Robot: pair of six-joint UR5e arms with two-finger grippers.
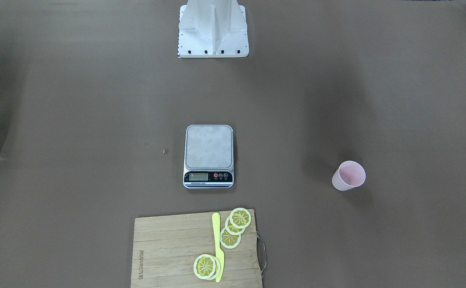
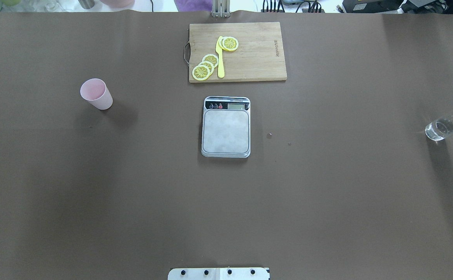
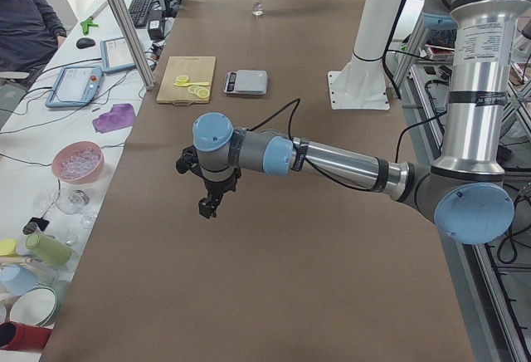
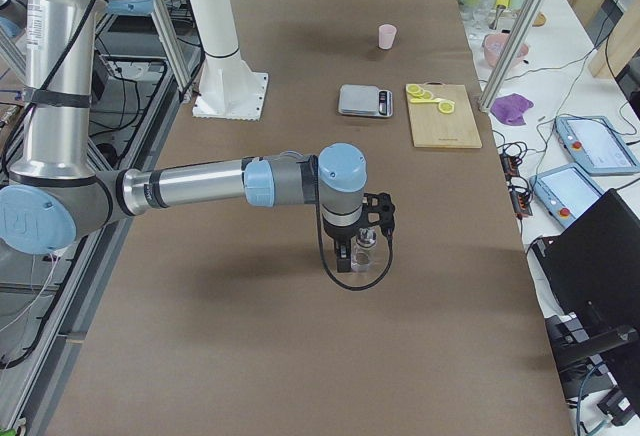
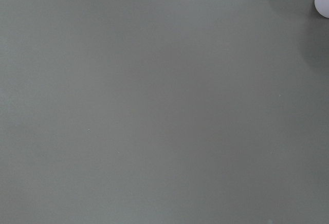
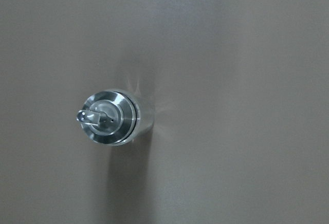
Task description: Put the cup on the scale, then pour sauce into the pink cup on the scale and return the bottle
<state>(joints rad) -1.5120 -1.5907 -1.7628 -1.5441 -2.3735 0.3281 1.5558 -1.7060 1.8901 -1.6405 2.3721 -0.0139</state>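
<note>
Well to scale's (image 2: 225,126) left, cup (image 2: 96,93) upright: light, thin plastic, tips easily; take mid-wall, gently. Left gripper (image 3: 206,206) open.

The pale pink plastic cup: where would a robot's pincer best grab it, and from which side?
Probably across the side wall of the pale pink tapered plastic cup, below its rim, coming in level from the robot's left. It stands upright, mouth up, with no handle and nothing near it on the brown table, so its wall is free all around.
</note>
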